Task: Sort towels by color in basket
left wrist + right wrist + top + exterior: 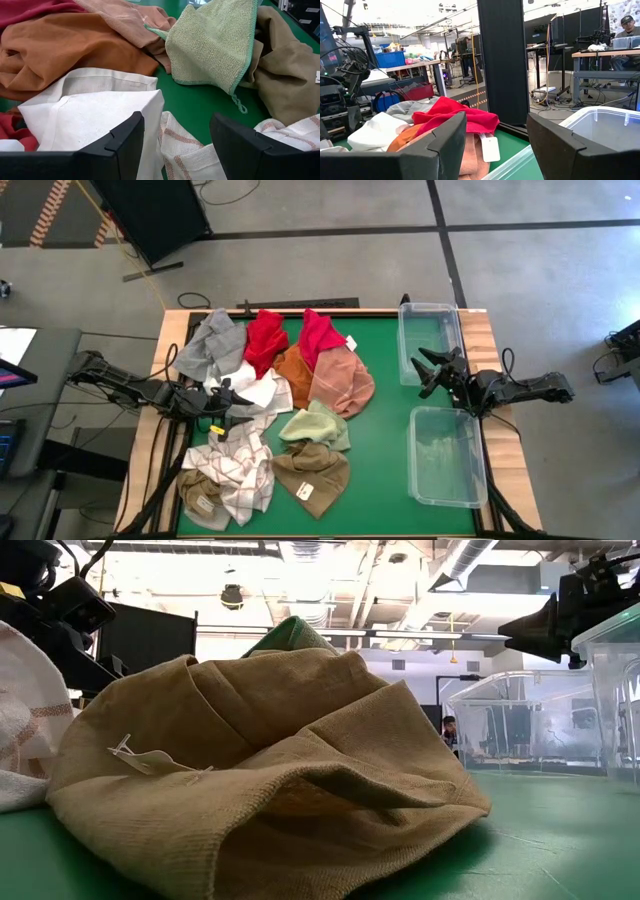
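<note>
Tan towel (pixel 260 770), seen closest in the low view, lies crumpled on the green bench (pixel 390 450) at about 6 o'clock in the high view, a small tag on its fold. Remaining towels form one loose heap over the bench's left and middle: grey towel (pixel 213 345) at 11 o'clock, two red towels (pixel 266 338) at 12, orange towel (pixel 293 370) and pink towel (pixel 342 380) near centre, white towel (pixel 258 390) beside them, pale green towel (pixel 316 426) just above the tan one, checked towel (pixel 235 470) at 7 o'clock. Two clear bins (pixel 430 340) stand at 2 and 4 o'clock; both look empty, so sorting appears not yet begun.

Left claw (pixel 222 408) sits low at the heap's 9 o'clock edge, fingers apart, holding nothing. From its wrist view the white towel (pixel 95 110) lies directly ahead and just below the fingers (pixel 122 140), the checked towel (pixel 185 150) between them, the green towel (pixel 212 45) farther ahead. Right claw (pixel 432 372) hovers between the two bins at 3 o'clock, fingers likewise apart and empty, pointing toward the heap but well apart from it.

Key relation: the left arm is nearer the towels; the white towel lies ahead of it, toward 3 o'clock, and is probably its likeliest first pick.
</note>
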